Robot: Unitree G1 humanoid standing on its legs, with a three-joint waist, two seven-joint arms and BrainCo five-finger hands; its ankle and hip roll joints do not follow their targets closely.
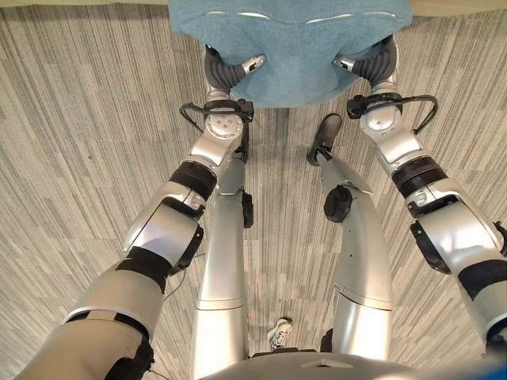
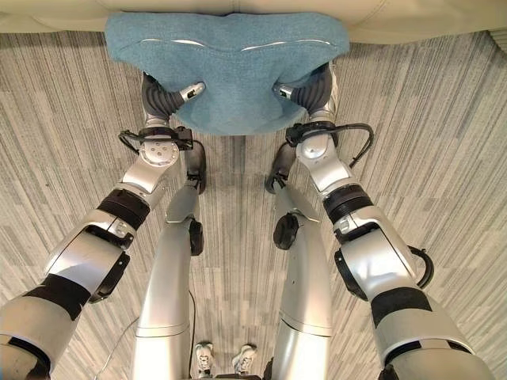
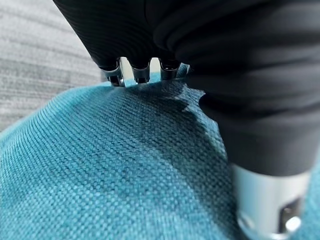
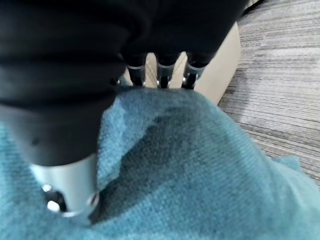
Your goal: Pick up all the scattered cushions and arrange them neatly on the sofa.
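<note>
A teal, woven-fabric square cushion (image 2: 230, 67) rests above the grey striped carpet floor (image 2: 63, 134), at the cream sofa edge (image 2: 428, 20) at the far side of the scene. The left robot hand (image 2: 184, 93) is closing on the cushion's near edge on its left side, thumb pressed on top of the fabric and fingers curled over the edge. The right robot hand (image 2: 291, 93) is closing on the near edge on the right side in the same way. In the left wrist view the fingers (image 3: 142, 75) hook over the cushion's rim, and in the right wrist view the fingers (image 4: 162, 75) do likewise, with the cream sofa just beyond them. The fabric dents under each thumb
</note>
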